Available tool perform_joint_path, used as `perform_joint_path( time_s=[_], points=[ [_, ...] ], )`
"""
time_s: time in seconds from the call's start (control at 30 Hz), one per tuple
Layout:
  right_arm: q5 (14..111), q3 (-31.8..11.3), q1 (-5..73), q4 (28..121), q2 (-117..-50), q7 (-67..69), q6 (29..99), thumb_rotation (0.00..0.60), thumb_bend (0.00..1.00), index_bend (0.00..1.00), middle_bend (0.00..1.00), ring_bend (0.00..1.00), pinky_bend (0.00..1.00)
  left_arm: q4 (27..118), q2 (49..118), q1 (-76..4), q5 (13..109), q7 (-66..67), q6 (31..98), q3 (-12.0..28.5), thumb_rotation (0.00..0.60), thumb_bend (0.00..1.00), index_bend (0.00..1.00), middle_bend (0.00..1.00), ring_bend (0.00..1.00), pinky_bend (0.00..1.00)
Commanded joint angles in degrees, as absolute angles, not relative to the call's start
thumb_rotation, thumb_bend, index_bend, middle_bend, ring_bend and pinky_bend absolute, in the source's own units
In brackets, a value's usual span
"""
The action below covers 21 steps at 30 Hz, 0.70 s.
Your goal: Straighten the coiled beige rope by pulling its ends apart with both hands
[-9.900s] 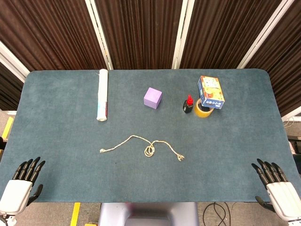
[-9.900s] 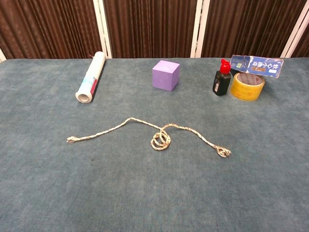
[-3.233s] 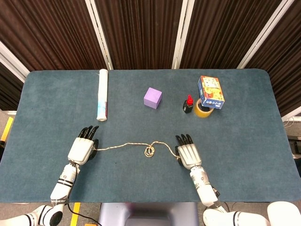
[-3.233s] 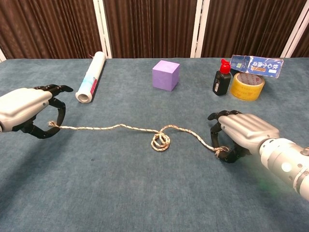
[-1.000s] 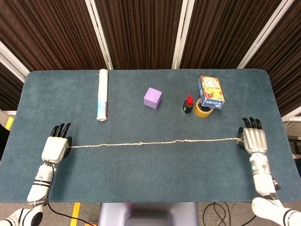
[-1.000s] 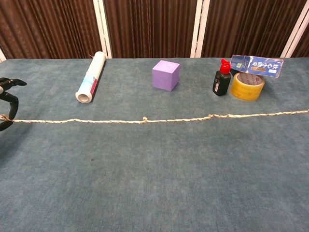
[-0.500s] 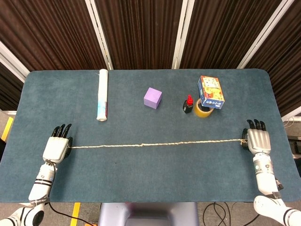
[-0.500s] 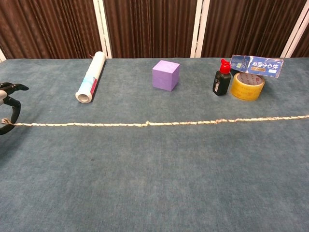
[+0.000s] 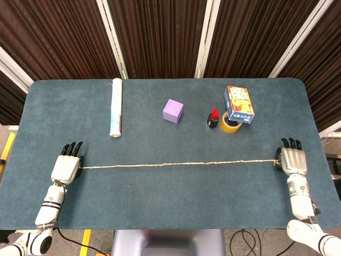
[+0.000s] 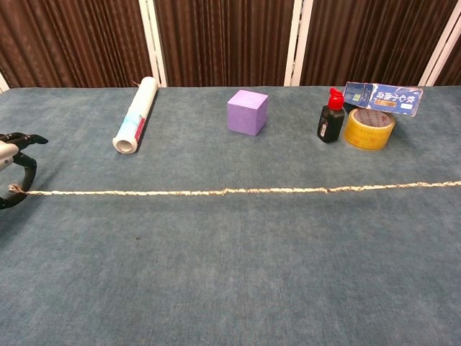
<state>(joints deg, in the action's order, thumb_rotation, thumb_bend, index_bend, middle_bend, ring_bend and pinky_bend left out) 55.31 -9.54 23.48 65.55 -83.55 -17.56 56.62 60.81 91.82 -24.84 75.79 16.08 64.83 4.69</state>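
Note:
The beige rope (image 9: 178, 164) (image 10: 230, 191) lies stretched in a nearly straight line across the blue-grey table, with no coil left in it. My left hand (image 9: 66, 167) pinches the rope's left end near the table's left edge; in the chest view only its fingers (image 10: 18, 169) show at the frame's left border. My right hand (image 9: 293, 160) holds the rope's right end near the right edge. The chest view does not show the right hand; there the rope runs out of the frame on the right.
At the back stand a rolled paper tube (image 9: 115, 107), a purple cube (image 9: 173, 111), a small black bottle with a red cap (image 9: 213, 118), a yellow tape roll (image 9: 230, 125) and a blue box (image 9: 239, 104) leaning on the tape.
Over ten seconds both hands came in, took the rope's ends and drew them apart, undoing the coil. In the last second the rope pulled straighter and slid slightly toward me.

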Motion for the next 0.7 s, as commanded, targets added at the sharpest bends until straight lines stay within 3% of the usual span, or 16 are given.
perform_joint_path(
  time_s=[0.03,0.23,0.47,0.53,0.6,0.7],
  points=[
    [55.3,-9.5,23.6,64.5,-84.3,-17.7,56.3,0.6,0.69,0.82,0.21,0.01,0.0,59.9,92.4,-25.1,75.8,15.7,64.4,4.7,0.6,0.4,0.61,0.05,0.0,0.12],
    [55.6,-9.3,23.7,63.0,-85.4,-17.4,55.4,0.6,0.68,0.77,0.21,0.01,0.0,58.8,93.1,-25.3,75.9,15.4,63.5,4.4,0.6,0.4,0.55,0.05,0.0,0.12],
    [56.2,-9.0,23.7,62.9,-85.9,-16.7,54.5,0.6,0.68,0.67,0.21,0.01,0.0,57.5,94.2,-25.3,76.3,14.4,63.0,4.1,0.6,0.4,0.4,0.04,0.0,0.12],
    [55.6,-8.8,23.8,63.3,-85.4,-17.7,53.6,0.6,0.68,0.55,0.2,0.01,0.0,57.5,94.1,-25.2,76.2,14.5,62.9,4.0,0.6,0.4,0.28,0.03,0.0,0.12],
    [54.3,-8.7,23.9,63.9,-84.9,-19.0,52.6,0.6,0.68,0.31,0.14,0.0,0.0,57.7,93.9,-25.1,76.1,14.5,62.9,4.1,0.6,0.4,0.1,0.02,0.0,0.12],
    [52.2,-8.7,24.1,64.9,-83.9,-21.0,51.3,0.6,0.68,0.05,0.05,0.0,0.0,58.2,93.5,-24.9,75.6,15.0,62.7,4.3,0.6,0.4,0.0,0.0,0.0,0.12]
  ],
)
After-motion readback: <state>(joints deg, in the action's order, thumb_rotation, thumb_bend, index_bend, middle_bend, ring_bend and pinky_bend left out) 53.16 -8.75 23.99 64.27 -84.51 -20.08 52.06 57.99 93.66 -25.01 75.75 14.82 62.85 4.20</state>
